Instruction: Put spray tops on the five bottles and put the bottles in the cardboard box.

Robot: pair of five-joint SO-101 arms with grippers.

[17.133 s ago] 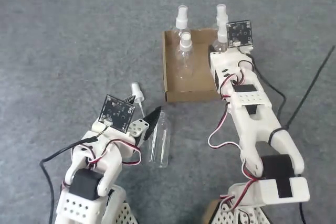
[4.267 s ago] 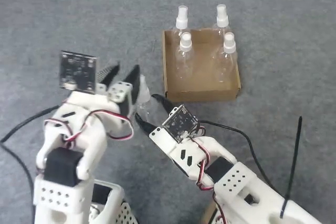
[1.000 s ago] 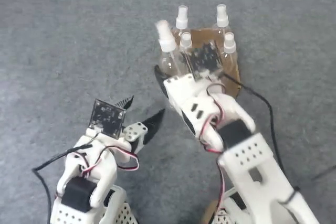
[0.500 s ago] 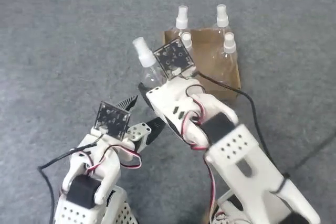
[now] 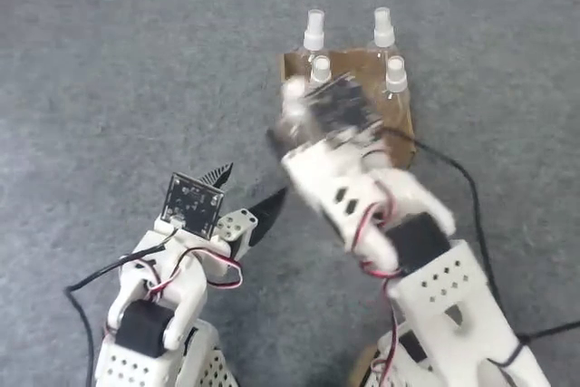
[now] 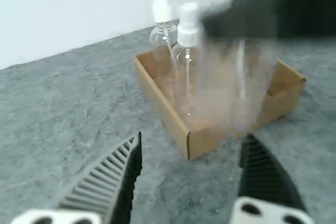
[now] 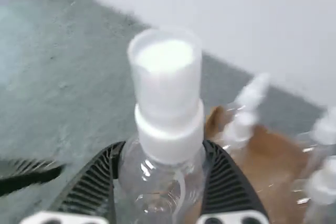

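Bottle five [image 7: 157,198], spray top [image 7: 167,93] fitted, is clamped at its shoulder by the right gripper [image 7: 164,157] fingers over the cardboard box [image 5: 349,62] near side. Judged light, thin-walled and slick: grip the body, never the top. Left gripper [image 6: 189,177] fingers are spread, empty.

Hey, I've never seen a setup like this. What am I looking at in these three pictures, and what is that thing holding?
These are two small robot arms sitting side by side on a grey mat. One picture looks down from above. The other two come from a camera on each arm's wrist. The right hand grips a clear bottle with a white spray top, right by a cardboard box that holds four other bottles. The left hand is open and holds nothing.
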